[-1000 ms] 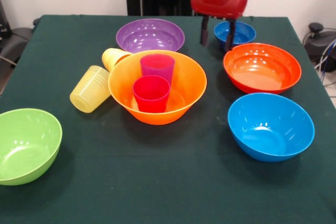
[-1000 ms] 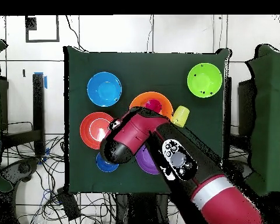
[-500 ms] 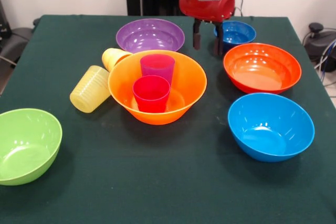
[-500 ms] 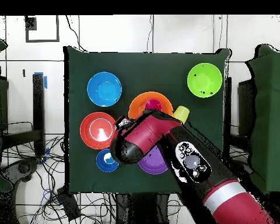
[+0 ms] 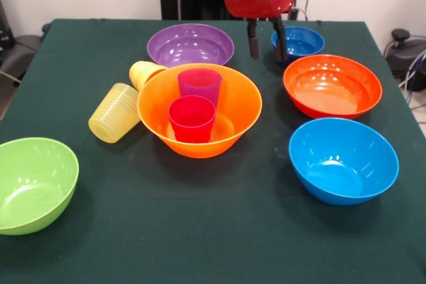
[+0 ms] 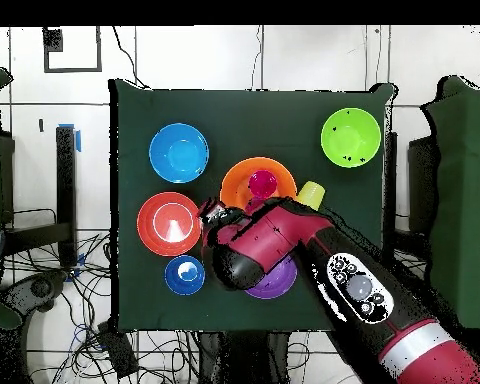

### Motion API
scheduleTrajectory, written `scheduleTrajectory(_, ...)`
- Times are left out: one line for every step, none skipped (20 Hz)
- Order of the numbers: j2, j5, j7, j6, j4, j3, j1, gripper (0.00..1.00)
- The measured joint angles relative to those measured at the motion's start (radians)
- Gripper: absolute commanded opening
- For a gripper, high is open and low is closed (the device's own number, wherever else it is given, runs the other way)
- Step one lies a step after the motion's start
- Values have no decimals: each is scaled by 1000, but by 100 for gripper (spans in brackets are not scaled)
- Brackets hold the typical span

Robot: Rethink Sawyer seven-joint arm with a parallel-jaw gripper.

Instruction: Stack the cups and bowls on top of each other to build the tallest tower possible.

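Bowls and cups lie scattered over a dark green table (image 5: 200,231) as the Sawyer arm's gripper (image 5: 265,39) hangs with its two dark fingers spread and nothing between them, above the cloth between the purple bowl (image 5: 190,44) and the small dark blue bowl (image 5: 298,40). Seen from across the table, the big orange-yellow bowl (image 5: 229,121) sits at centre with the red-pink cup (image 5: 192,118) and the translucent purple cup (image 5: 199,85) standing upright inside it, the only start of a tower so far. At its ten o'clock the orange-yellow cup (image 5: 142,72) lies tipped against the rim; at nine o'clock the ribbed pale yellow cup (image 5: 114,112) lies on its side just beside it. The red-orange bowl (image 5: 332,86) rests at two o'clock, the light blue bowl (image 5: 343,160) at four, the lime green bowl (image 5: 33,183) at eight, near the table's edge. From overhead, the red arm (image 6: 314,260) covers much of the purple bowl.
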Motion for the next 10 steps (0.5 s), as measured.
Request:
scheduleTrajectory(-1,0,0,-6,8,8,-5,100)
scheduleTrajectory(-1,1,0,-11,15,17,-10,100)
scheduleTrajectory(-1,3,0,-16,22,25,-14,100)
scheduleTrajectory(-1,4,0,-19,27,32,-17,100)
scheduleTrajectory(-1,4,0,-21,32,39,-20,100)
scheduleTrajectory(0,4,0,-24,39,47,-21,100)
scheduleTrajectory(0,5,0,-24,41,48,-21,100)
scheduleTrajectory(0,4,0,-24,44,50,-20,100)
scheduleTrajectory(0,4,0,-25,46,52,-18,100)
scheduleTrajectory(0,4,0,-26,46,52,-15,100)
